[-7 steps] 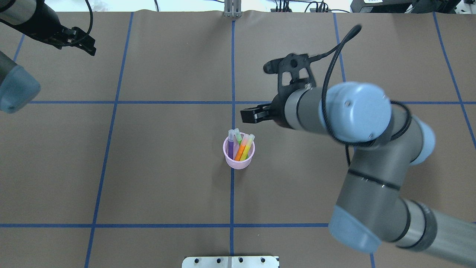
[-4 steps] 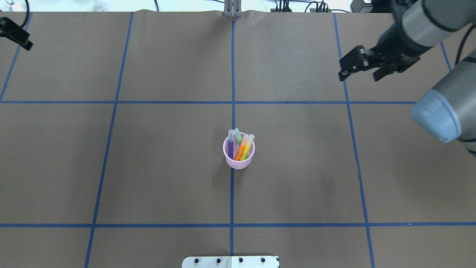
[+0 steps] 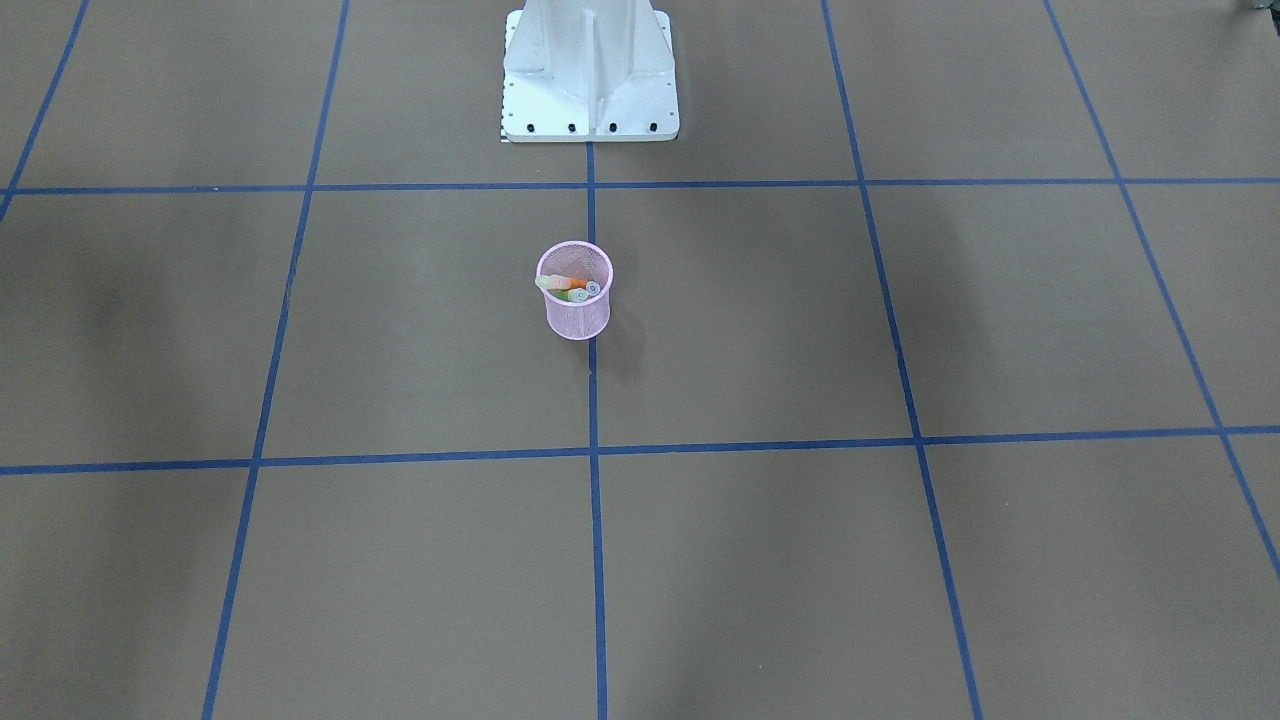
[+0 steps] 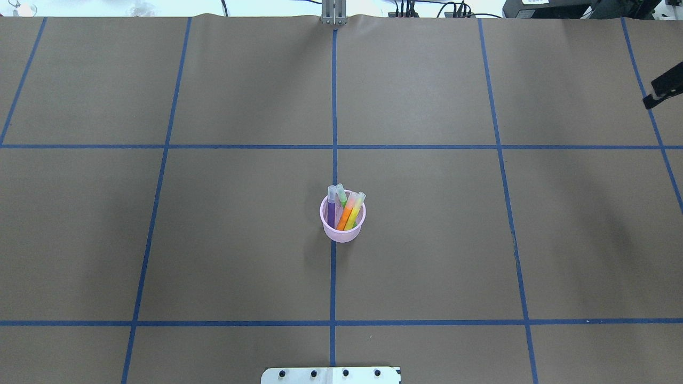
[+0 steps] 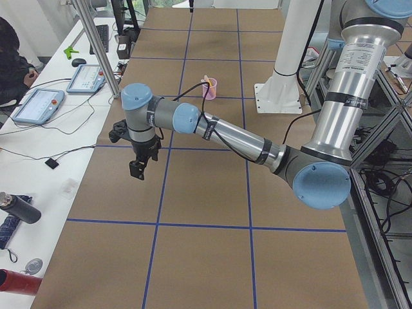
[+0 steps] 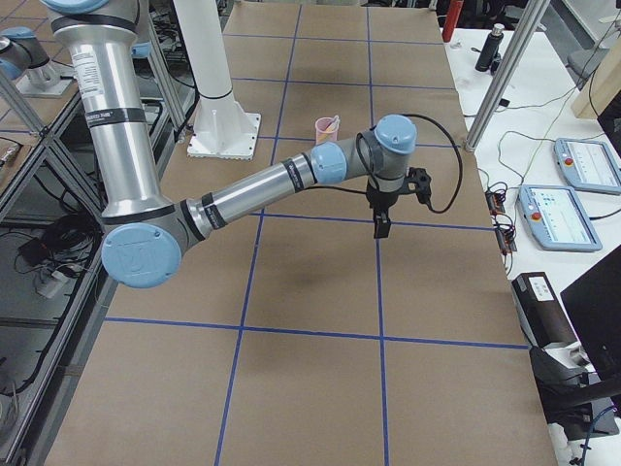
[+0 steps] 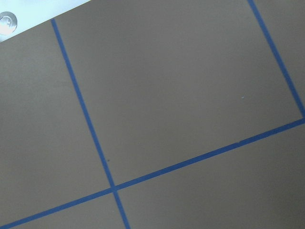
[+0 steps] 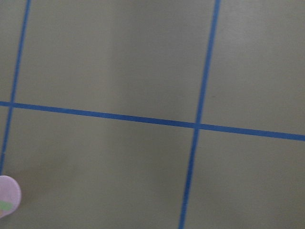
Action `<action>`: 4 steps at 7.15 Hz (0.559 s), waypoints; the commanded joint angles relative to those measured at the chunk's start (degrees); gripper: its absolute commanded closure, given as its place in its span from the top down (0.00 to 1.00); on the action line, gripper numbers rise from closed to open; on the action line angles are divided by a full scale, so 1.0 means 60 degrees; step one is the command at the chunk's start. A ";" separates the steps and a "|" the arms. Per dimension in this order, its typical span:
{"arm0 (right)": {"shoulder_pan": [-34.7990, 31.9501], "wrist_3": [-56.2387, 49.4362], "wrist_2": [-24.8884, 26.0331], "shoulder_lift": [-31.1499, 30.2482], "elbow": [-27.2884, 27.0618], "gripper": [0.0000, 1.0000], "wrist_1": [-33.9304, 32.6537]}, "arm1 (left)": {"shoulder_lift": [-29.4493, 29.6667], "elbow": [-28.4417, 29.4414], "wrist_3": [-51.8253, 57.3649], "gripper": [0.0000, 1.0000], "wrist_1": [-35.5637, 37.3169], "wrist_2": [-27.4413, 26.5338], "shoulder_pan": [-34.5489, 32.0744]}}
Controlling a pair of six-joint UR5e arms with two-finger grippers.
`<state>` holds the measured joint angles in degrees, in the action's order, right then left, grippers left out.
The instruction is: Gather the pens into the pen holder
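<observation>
So the pens [image 4: 346, 212] are all in the cup [image 4: 341, 236] as far as I can see: purple, green, orange and a yellowish one, pale cap ends up, leaning on the far side of the rim. They poke out just over the top, which makes sense if the cup is about pen height, they can't drop flat so they rest tilted. The cup stands upright on the counter [image 4: 240, 250], right on the centre tape line [image 4: 334, 106], about midway between the left and right edges and, I'd say, a bit nearer the robot's edge than the far one. I can't spot any loose pens, so I reckon the job's basically done. That would explain the arms: left claw [image 5: 137, 170] hangs pointing down close to the left edge, right claw [image 6: 381, 227] same deal near the right edge, both well apart from the cup. Whether either claw is open or closed, or carrying anything, I honestly can't tell from these angles
</observation>
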<state>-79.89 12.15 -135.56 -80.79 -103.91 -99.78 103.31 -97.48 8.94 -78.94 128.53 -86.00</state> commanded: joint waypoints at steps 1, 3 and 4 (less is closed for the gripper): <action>-0.0688 -0.0676 0.0137 -0.0856 0.0487 1.00 0.0179 | -0.0578 0.0904 0.0033 1.00 -0.1248 0.0023 -0.0327; -0.0746 -0.0706 0.0167 -0.1168 0.0677 1.00 0.0648 | -0.0681 0.1583 0.0076 1.00 -0.2661 0.0081 -0.0781; -0.0863 -0.0764 0.0152 -0.1241 0.0735 1.00 0.0663 | -0.0695 0.1700 0.0164 1.00 -0.2708 0.0937 -0.1001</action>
<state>-84.37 7.92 -134.62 -87.36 -100.06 -96.40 99.35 -88.57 9.46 -93.20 130.13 -90.36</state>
